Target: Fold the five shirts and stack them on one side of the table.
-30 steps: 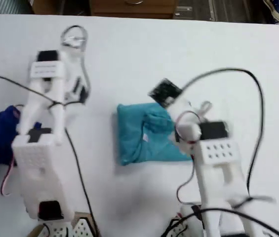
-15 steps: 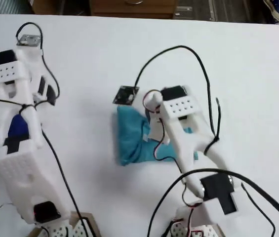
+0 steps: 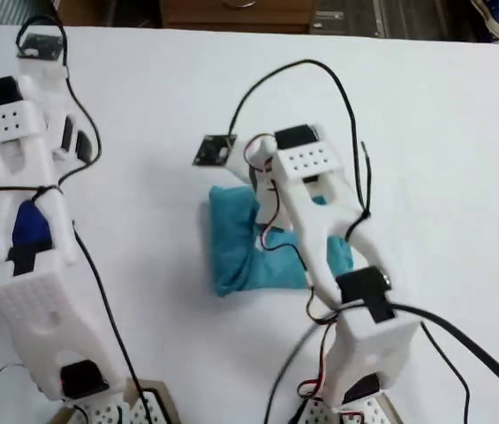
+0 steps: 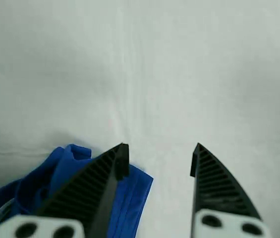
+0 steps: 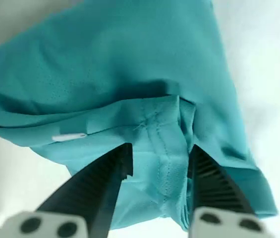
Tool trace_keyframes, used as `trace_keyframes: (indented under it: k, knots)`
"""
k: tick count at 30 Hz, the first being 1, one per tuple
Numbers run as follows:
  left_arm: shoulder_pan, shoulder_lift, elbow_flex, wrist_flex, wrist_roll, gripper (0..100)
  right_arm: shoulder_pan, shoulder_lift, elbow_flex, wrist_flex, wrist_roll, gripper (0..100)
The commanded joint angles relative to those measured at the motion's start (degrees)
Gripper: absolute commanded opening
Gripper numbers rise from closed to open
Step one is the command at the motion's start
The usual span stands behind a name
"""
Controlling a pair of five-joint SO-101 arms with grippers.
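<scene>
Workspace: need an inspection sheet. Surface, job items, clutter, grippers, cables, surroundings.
Surface: white table, bare cloth-like top.
Job's things: folded teal fabric shirt mid-table under the right arm; bunched blue fabric shirt at the left edge beside the left arm.
Clutter: nothing seen.
Grippers: left gripper open, over bare table next to the blue shirt; right gripper open, above the teal shirt's seam, contact unclear.
Cables: black cable loops high over the right arm; thinner wires run along both arms.
Surroundings: wooden cabinet past the far edge.

Folded teal fabric shirt [image 3: 231,252] under right end effector [image 5: 157,158], crumpled blue fabric shirt [image 4: 35,186] heaped just beside left end effector [image 4: 159,159]
</scene>
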Motion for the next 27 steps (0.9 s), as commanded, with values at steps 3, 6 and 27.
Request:
trace_keyframes:
  k: [3,6,27]
  knots:
    - [-0.3,-4.1,-2.9,-0.4,-0.2,23,0.1,2.5,-4.8,1.6,0.2,19.4]
    - [-0.3,-4.1,-2.9,-0.4,-0.3,23,-0.2,2.6,-5.4,1.6,0.2,19.4]
    - [-0.3,0.4,-3.5,-0.9,0.1,23,-3.0,8.2,-11.4,5.3,0.0,19.4]
